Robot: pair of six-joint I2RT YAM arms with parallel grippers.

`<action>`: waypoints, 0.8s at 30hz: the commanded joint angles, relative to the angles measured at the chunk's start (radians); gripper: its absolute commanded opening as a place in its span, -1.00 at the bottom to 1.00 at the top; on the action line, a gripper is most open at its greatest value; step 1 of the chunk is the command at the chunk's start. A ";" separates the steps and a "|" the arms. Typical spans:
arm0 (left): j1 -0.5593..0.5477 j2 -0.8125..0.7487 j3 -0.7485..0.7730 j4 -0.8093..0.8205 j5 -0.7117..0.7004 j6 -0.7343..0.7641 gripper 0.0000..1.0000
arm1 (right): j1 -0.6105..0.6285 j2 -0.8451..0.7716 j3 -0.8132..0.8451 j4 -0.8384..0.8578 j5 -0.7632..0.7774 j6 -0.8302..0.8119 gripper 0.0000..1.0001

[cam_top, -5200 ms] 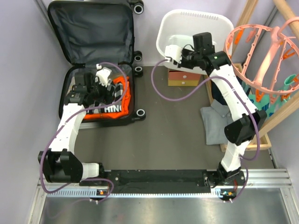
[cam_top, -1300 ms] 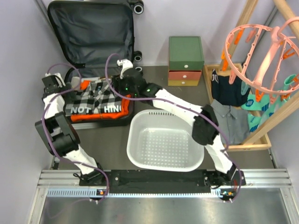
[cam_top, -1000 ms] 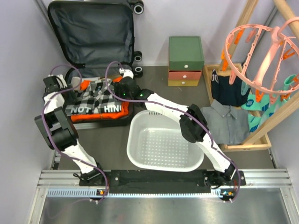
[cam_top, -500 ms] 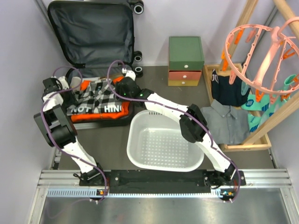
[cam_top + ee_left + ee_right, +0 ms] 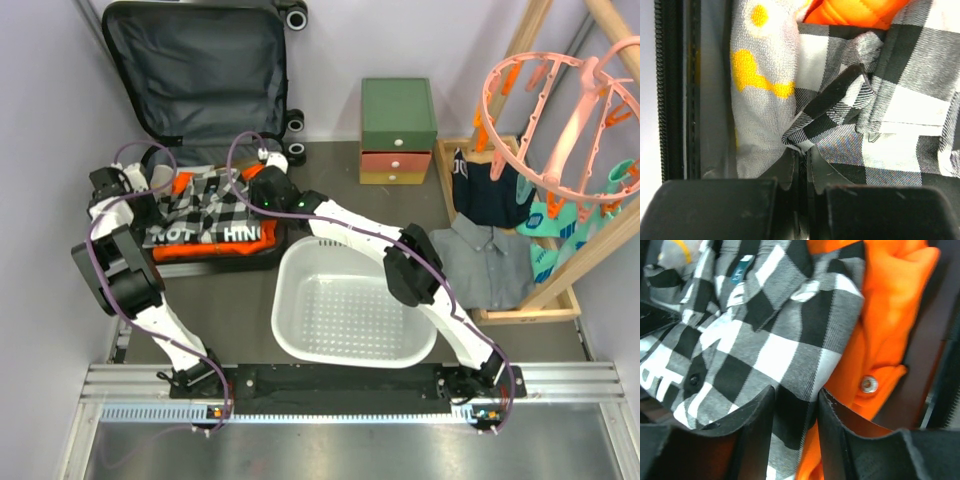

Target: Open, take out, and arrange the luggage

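The luggage (image 5: pixel 195 70) lies open at the back left, its lid with the dark lining flat against the wall. Its lower half holds a black-and-white checked shirt (image 5: pixel 215 210) on top of an orange garment (image 5: pixel 262 236). My left gripper (image 5: pixel 152 190) is at the shirt's left end. In the left wrist view the gripper (image 5: pixel 802 149) is shut on a raised fold of the checked shirt (image 5: pixel 900 100). My right gripper (image 5: pixel 262 182) is at the shirt's right end. It (image 5: pixel 796 392) stands open astride the edge of the shirt (image 5: pixel 765 340), beside the orange garment (image 5: pixel 885 315).
A white laundry basket (image 5: pixel 300 265) stands just right of the suitcase, under my right arm. A green-and-orange drawer box (image 5: pixel 398 130) sits at the back. At the right stand a wooden rack with a pink peg hanger (image 5: pixel 560 110) and folded clothes (image 5: pixel 485 260). A grey-and-yellow cloth (image 5: pixel 760 100) lies by the suitcase zip (image 5: pixel 662 90).
My left gripper has closed onto the shirt fold. The right jaws have widened around the shirt's edge. Both arms have moved across and down.
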 commanded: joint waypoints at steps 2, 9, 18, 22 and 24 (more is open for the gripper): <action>-0.017 -0.069 -0.001 -0.083 0.170 -0.014 -1.00 | 0.010 0.041 0.093 0.056 -0.107 0.008 -0.24; -0.018 -0.134 -0.016 -0.096 0.211 -0.005 -1.00 | 0.008 0.041 0.106 0.076 -0.147 0.037 -1.00; -0.017 -0.216 0.010 -0.114 0.211 -0.006 -1.00 | -0.004 -0.149 0.023 0.132 -0.130 -0.027 -1.00; -0.018 -0.242 0.030 -0.123 0.190 0.003 -1.00 | -0.013 -0.209 0.006 0.148 -0.130 -0.049 -1.00; -0.018 -0.251 0.036 -0.135 0.203 0.010 -1.00 | -0.016 -0.230 -0.009 0.152 -0.135 -0.054 -1.00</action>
